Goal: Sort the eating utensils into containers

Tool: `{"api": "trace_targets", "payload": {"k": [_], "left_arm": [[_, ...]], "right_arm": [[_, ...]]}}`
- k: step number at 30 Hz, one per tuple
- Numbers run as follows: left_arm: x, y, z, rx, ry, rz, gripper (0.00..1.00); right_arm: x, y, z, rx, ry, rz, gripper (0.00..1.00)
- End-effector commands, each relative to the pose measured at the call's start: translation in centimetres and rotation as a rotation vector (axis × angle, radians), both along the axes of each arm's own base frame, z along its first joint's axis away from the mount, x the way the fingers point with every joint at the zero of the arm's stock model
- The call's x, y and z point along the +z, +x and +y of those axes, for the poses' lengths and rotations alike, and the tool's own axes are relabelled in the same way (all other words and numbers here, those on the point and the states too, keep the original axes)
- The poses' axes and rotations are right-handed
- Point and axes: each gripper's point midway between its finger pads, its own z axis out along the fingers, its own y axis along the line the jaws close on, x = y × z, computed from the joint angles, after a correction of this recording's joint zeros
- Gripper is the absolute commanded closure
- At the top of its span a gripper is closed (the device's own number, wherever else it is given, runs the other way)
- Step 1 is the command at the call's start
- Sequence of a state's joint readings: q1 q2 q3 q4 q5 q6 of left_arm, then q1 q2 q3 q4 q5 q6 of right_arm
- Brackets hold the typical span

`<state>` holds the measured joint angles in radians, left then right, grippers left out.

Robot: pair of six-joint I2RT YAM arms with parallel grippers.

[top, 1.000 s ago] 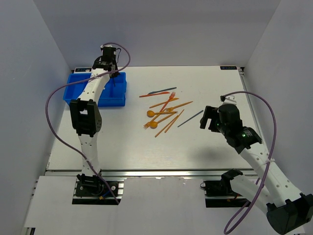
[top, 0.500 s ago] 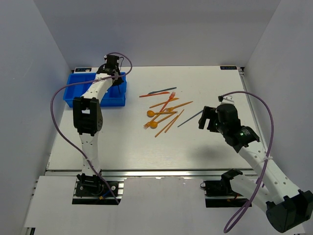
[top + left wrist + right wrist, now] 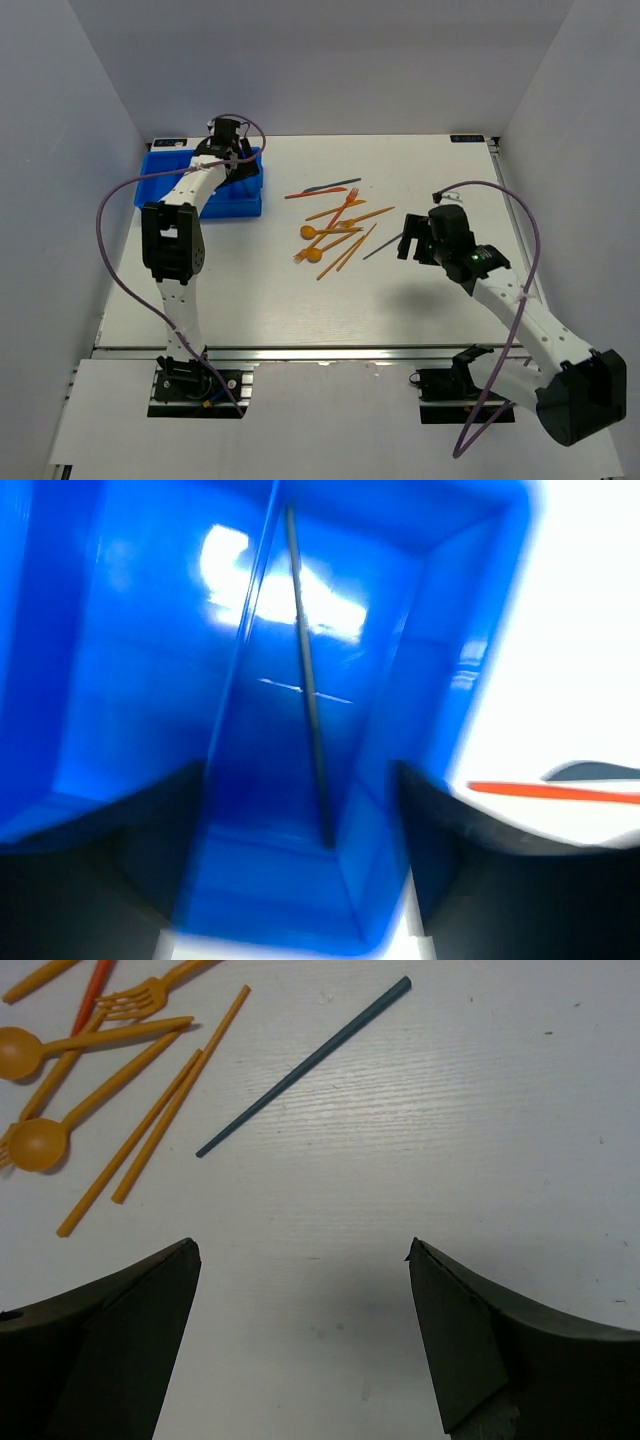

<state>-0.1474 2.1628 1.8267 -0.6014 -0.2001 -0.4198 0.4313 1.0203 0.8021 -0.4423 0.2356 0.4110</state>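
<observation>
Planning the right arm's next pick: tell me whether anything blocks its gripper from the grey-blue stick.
Nothing visible does. The grey-blue stick lies alone on bare table ahead of the open right gripper; the orange sticks lie beside it, apart.

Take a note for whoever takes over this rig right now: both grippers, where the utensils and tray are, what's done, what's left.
Left gripper: open, empty, over the blue tray.
Right gripper: open, empty, above the table, near a dark blue stick.
Done: one dark stick lies in a tray compartment.
Left: the utensil pile of orange, red and dark pieces mid-table, plus that blue stick.
</observation>
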Motion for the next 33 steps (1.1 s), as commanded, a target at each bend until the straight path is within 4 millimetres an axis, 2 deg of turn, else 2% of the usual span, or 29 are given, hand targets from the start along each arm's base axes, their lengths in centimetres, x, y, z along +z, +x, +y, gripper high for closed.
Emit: {"api": "trace_targets", "payload": {"k": [1,2,4,5,6,7,8,9,10,11,12,13,14,15,16,17,18,19,20,21,22,24,25,27,29,33], "left_arm": [[12.7,0.5,0.4,0.025,-0.032,-0.266,0.08],[15.3,-0.1,0.5,0.028,-0.037,-0.316,0.02],[17.6,-0.8,0.4,0.014,-0.046,-0.357,0.02],[18.5,-1.2,0.2,0.002,-0.054,-0.372,0.02],[20.6,-2.2,0.2,-0.011,-0.061,-0.41,0.02],[21.5,-2.8,0.1,-0.02,-0.067,-0.423,0.02],[21.5,-3.6,-0.3,-0.042,-0.084,-0.416,0.02],[23.3,-5.1,-0.4,-0.062,-0.09,-0.442,0.02],[23.9,-6.1,-0.5,-0.072,-0.098,-0.449,0.02],[24.2,-7.1,-1.1,-0.1,-0.113,-0.449,0.02],[23.0,-8.3,-1.3,-0.12,-0.111,-0.419,0.02],[24.9,-10.2,-1.3,-0.135,-0.12,-0.465,0.02],[24.9,-11.2,-1.6,-0.155,-0.121,-0.468,0.02],[23.2,-12.4,-2.3,-0.195,-0.121,-0.437,0.02],[24.3,-14.1,-2.4,-0.217,-0.127,-0.472,0.02],[24.0,-14.9,-2.6,-0.233,-0.128,-0.471,0.02],[23.8,-15.6,-3.0,-0.264,-0.134,-0.479,0.02],[21.8,-16.4,-3.0,-0.28,-0.135,-0.444,0.02],[22.3,-17.5,-3.3,-0.305,-0.148,-0.471,0.02],[22.0,-17.7,-3.3,-0.313,-0.146,-0.484,0.02],[20.2,-18.2,-3.1,-0.307,-0.141,-0.454,0.02],[19.5,-18.7,-3.2,-0.312,-0.144,-0.452,0.02],[18.4,-19.0,-3.3,-0.32,-0.149,-0.428,0.02],[17.5,-19.1,-3.5,-0.329,-0.155,-0.408,0.02],[16.6,-19.2,-3.5,-0.329,-0.151,-0.386,0.02],[16.9,-19.4,-3.7,-0.341,-0.164,-0.393,0.02]], "right_arm": [[0.1,2.2,0.3,-0.043,0.008,-0.024,0.11],[-0.2,3.1,0.4,-0.063,0.004,-0.022,0.11],[-0.5,4.0,0.3,-0.118,0.003,-0.007,0.11],[-1.7,4.6,0.0,-0.154,-0.024,0.02,0.11],[-1.6,5.3,0.0,-0.184,-0.021,0.022,0.11],[-1.9,5.7,-0.4,-0.231,-0.036,0.03,0.11],[-3.2,6.0,-0.3,-0.276,-0.025,0.068,0.11],[-3.5,6.2,-0.2,-0.298,-0.018,0.076,0.14],[-4.0,6.4,-0.4,-0.327,-0.017,0.084,0.15],[-4.9,6.6,-0.3,-0.359,-0.006,0.102,0.16],[-5.0,7.2,-0.1,-0.372,0.013,0.085,0.2],[-5.3,7.5,-0.2,-0.391,0.01,0.078,0.23],[-6.1,7.8,-0.1,-0.4,-0.001,0.092,0.25],[-6.3,8.2,0.0,-0.407,0.0,0.095,0.27],[-5.8,9.1,0.1,-0.424,-0.001,0.083,0.28],[-6.8,9.4,0.1,-0.435,-0.023,0.107,0.29],[-6.9,9.8,0.0,-0.454,-0.029,0.109,0.3],[-7.1,10.1,-0.1,-0.466,-0.043,0.114,0.32],[-7.4,10.9,0.1,-0.474,-0.055,0.116,0.32],[-7.7,11.2,0.1,-0.48,-0.062,0.119,0.33],[-9.1,11.3,0.0,-0.487,-0.091,0.154,0.33],[-9.3,12.5,0.1,-0.502,-0.095,0.164,0.34],[-10.6,12.6,-0.2,-0.523,-0.121,0.189,0.34],[-11.0,13.4,-0.4,-0.531,-0.13,0.208,0.38],[-12.8,13.3,-0.8,-0.542,-0.133,0.263,0.39],[-15.3,12.2,-0.9,-0.536,-0.113,0.321,0.68]]}}
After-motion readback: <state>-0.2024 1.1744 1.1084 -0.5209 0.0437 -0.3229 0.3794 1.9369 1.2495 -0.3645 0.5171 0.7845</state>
